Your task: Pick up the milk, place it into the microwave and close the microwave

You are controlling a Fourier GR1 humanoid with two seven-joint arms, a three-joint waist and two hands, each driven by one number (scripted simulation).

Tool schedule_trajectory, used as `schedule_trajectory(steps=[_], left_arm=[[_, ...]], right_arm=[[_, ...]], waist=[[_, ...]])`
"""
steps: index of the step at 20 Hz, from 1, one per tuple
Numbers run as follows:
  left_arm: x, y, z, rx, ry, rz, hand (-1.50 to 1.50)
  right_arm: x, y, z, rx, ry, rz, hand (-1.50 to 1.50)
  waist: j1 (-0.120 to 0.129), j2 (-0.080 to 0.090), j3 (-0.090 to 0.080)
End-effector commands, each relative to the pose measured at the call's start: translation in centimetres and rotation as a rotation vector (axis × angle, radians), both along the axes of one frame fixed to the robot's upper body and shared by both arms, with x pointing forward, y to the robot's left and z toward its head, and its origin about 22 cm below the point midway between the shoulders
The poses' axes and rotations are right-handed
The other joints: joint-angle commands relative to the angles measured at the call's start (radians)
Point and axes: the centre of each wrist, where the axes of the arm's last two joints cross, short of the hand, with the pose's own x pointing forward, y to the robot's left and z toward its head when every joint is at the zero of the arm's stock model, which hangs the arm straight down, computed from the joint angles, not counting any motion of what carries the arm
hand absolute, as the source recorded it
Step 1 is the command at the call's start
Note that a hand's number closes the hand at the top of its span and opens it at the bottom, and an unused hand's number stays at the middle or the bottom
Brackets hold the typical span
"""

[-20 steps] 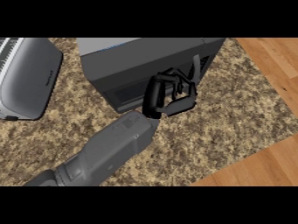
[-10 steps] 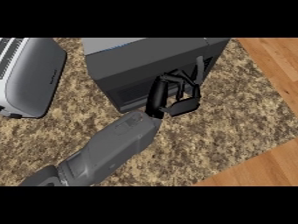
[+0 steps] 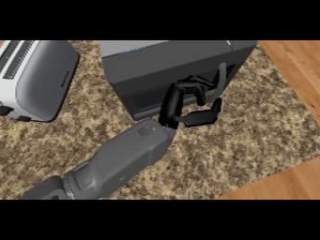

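Hand (image 3: 174, 107) against microwave (image 3: 162, 65) front, just beside door handle (image 3: 221, 77) — fingers curled, thumb apart, clamped on nothing visible — toaster (image 3: 31, 77) well apart on surface (image 3: 259, 136).

Forearm (image 3: 124, 157): grey, boxy casing with rounded edges, broadening away from the hand.
Forearm faces: lighter grey on top, darker grey down the side, with a seam across the casing near the elbow end.
Wrist (image 3: 148, 129): small raised grey block.
Left hand (image 3: 171, 105): glossy black, narrow palm, slim fingers, blocky thumb.
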Motion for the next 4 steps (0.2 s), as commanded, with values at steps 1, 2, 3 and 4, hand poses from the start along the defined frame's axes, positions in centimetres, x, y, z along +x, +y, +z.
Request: schedule_trajectory(steps=[1, 2, 3, 4], left_arm=[[1.36, 3.64, -3.41, 0.039, 0.149, 0.24, -1.5], [1.59, 3.84, -3.42, 0.04, 0.16, 0.244, -1.5], [1.19, 3.75, -3.75, 0.038, 0.155, 0.237, -1.5], [1.26, 3.88, -3.87, 0.045, 0.15, 0.234, -1.5]], right_arm=[[-0.56, -0.3, 0.27, -0.004, 0.006, -0.02, -1.5], [-0.81, -0.12, 0.21, -0.004, 0.013, -0.016, -1.5], [-0.9, -0.66, 0.26, 0.001, 0.012, -0.02, -1.5], [-1.06, -0.55, 0.58, -0.023, 0.009, -0.017, -1.5]], waist=[[0.025, 0.006, -0.002], [0.034, 0.002, -0.003], [0.024, 0.002, -0.001], [0.028, 0.004, -0.002]])
